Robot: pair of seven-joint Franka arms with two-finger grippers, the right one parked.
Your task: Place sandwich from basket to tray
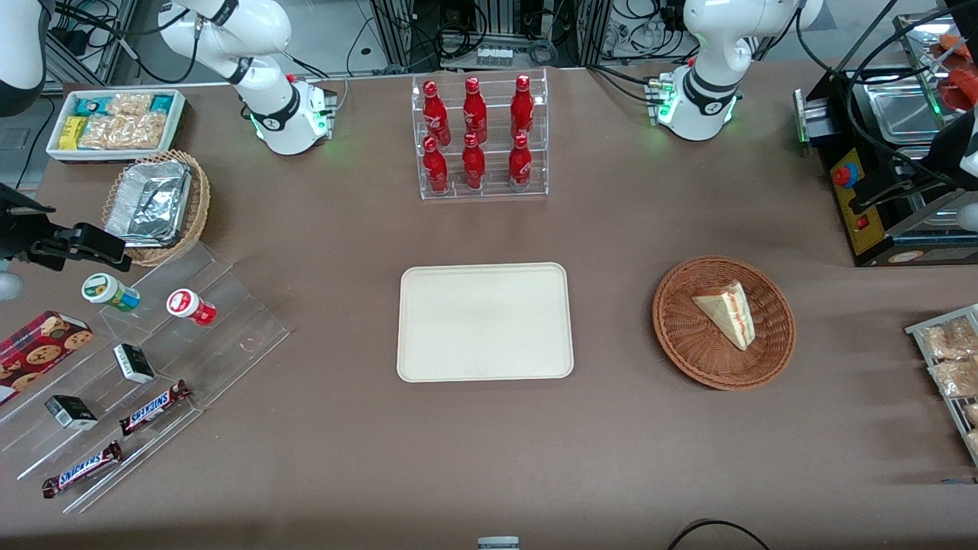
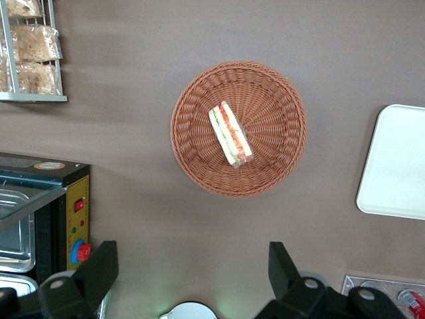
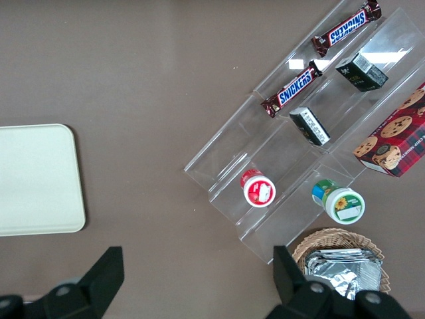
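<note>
My claw [image 2: 192,279] hangs high above the desk [image 1: 611,229] with fingers apart, so I should drop straight onto the sandwich [image 1: 727,313] lying in the basket [image 1: 691,347], pinching across its flat bread faces before heading for the tray [image 1: 484,321].

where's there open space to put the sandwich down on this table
The tray is bare throughout. Bare tabletop also lies between tray and basket, where the sandwich sits, and nearer the front camera. The acrylic steps are crowded. The pincer hangs open above the table, apart from the basket.
</note>
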